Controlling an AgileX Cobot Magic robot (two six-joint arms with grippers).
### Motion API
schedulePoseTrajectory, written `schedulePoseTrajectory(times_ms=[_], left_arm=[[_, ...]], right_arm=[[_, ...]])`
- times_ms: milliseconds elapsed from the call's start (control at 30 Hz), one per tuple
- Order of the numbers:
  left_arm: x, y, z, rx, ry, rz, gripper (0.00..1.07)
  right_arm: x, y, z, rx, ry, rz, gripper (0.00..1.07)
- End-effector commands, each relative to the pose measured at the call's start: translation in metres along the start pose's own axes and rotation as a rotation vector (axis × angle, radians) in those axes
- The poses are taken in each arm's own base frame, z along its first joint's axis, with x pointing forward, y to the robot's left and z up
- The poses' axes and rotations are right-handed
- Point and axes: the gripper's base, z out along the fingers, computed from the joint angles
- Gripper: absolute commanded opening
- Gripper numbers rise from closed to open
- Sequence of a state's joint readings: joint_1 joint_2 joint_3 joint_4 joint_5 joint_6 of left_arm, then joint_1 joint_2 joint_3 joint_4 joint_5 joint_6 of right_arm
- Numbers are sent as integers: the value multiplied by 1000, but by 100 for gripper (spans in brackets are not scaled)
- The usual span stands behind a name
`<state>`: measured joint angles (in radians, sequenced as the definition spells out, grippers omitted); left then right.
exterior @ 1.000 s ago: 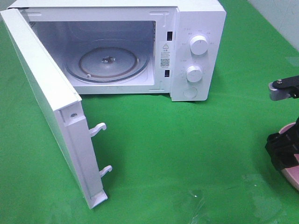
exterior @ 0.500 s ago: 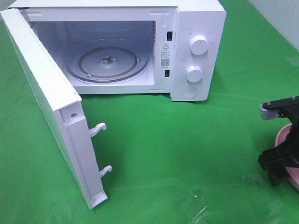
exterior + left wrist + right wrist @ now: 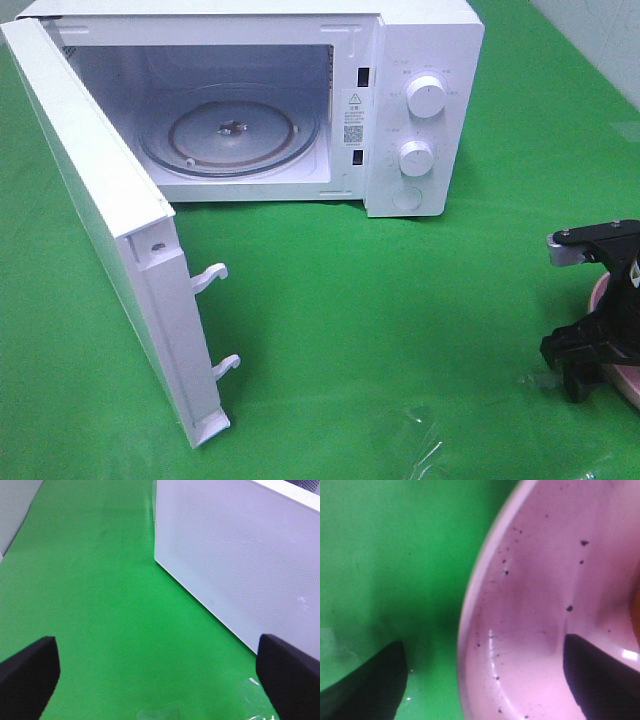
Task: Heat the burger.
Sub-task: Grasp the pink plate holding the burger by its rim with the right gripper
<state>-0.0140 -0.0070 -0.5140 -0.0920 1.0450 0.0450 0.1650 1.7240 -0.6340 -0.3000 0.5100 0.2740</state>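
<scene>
The burger is out of view, except perhaps a thin orange sliver at the edge of the right wrist view, too small to tell. My right gripper (image 3: 567, 305) hangs at the table's right edge, open, straddling the rim of the pink plate (image 3: 603, 292). In the right wrist view one finger (image 3: 370, 685) is over the green cloth outside the plate (image 3: 530, 605) and the other finger (image 3: 600, 675) over its inside. My left gripper (image 3: 160, 680) is open and empty above the cloth, beside the microwave door (image 3: 235, 555).
The white microwave (image 3: 420, 60) stands at the back with its door (image 3: 100, 220) swung wide toward the front left. Its glass turntable (image 3: 230, 130) is bare. Green cloth (image 3: 400, 320) covers the table between microwave and plate.
The right gripper has come further into view, moving down toward the table at the plate's rim, and its fingers have drawn slightly closer. The left gripper and microwave are unchanged.
</scene>
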Motion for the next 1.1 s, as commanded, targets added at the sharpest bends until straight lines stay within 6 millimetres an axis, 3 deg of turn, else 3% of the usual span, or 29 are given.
schedulePoseTrajectory(times_ms=[33,200,267,300,333,433,467,500,567,1100], left_arm=[[1,0,-1,-4,-23,-4,103],[1,0,-1,-4,-23,-4,103],[1,0,-1,-4,-23,-4,103],[1,0,-1,-4,-23,-4,103],[1,0,-1,-4,-23,-4,103],[1,0,-1,-4,-23,-4,103],[1,0,-1,-4,-23,-4,103],[1,0,-1,-4,-23,-4,103],[1,0,-1,-4,-23,-4,103],[1,0,-1,-4,-23,-4,103]], right_arm=[[-2,0,4,-9,-14,-7,80],[-4,0,4,-9,-32,-14,71],[-4,0,4,-6,-30,-13,52],[-4,0,4,-6,-30,-13,52],[-3,0,4,-5,-26,-14,40],[-3,0,4,-4,-27,-14,35],[-3,-1,4,-3,-23,-15,23],[-3,-1,4,-3,-23,-15,23],[-3,-1,4,-1,-19,-22,2],[-2,-6,0,65,30,-5,0]])
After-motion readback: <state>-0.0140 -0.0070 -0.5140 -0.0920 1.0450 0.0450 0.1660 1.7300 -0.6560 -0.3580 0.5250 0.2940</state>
